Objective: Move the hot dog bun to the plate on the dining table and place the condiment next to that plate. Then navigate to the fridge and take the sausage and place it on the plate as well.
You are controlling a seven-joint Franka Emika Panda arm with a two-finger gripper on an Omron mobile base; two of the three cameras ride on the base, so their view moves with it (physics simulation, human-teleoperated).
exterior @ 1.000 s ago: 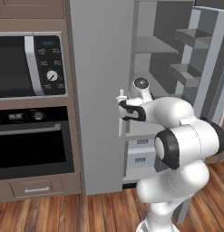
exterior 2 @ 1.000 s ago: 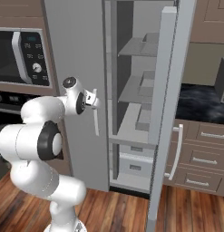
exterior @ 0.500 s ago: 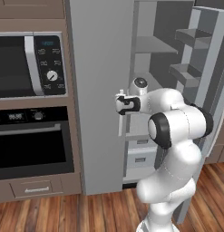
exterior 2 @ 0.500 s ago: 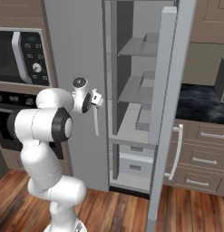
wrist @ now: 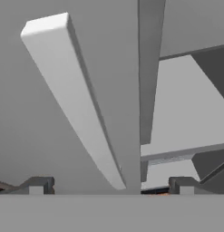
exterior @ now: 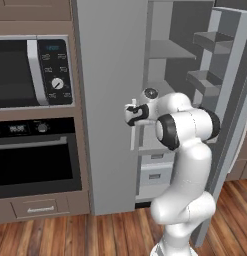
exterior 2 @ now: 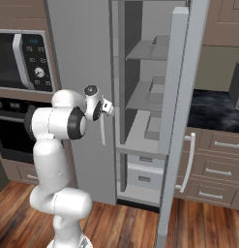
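Since the earlier frames the elbow has been swung round while the gripper (exterior: 130,111) has been kept at the left fridge door handle (exterior: 133,131). Jaws are spread fully wide, nothing held; in the hand view the handle (wrist: 72,99) is seen just ahead, between the fingertips (wrist: 38,185). This placement is judged preparation for pulling that door. Beyond the gripper, the open fridge (exterior 2: 145,101) shelves are seen; the sausage cannot be made out.
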